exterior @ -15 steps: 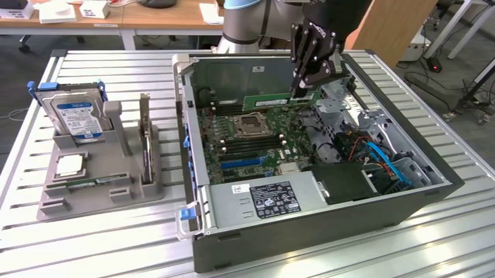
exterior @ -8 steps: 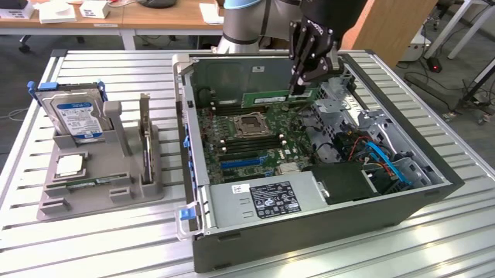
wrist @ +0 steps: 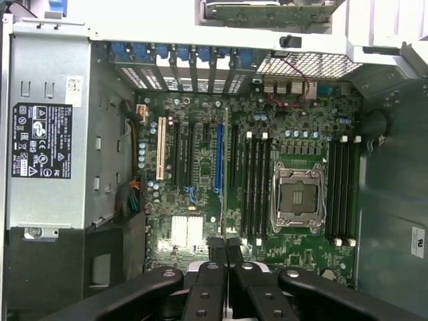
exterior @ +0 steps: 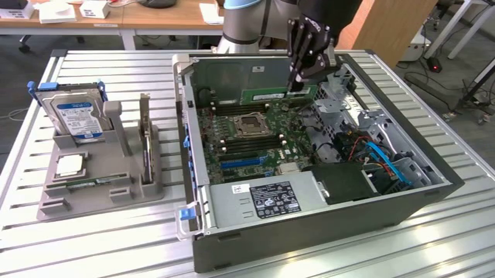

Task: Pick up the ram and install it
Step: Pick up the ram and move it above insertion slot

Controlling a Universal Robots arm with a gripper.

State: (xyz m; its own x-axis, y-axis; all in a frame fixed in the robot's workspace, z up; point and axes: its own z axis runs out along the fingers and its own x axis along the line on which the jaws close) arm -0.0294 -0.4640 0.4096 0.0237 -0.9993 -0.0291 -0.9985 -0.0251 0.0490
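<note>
The pincer (exterior: 298, 87) hangs over the open computer case (exterior: 309, 243), fingers pinched narrow on the ram (exterior: 267, 94). It grips the green stick off-centre, so most of it juts out level to 1 side. Straight below the pincer lies the motherboard (wrist: 304, 251), its socket (wrist: 296, 198) flanked by black memory slots (wrist: 257, 187). Well away from the pincer, outside the case, a grey tray (exterior: 101, 194) holds 1 hard drive (exterior: 77, 116).
</note>
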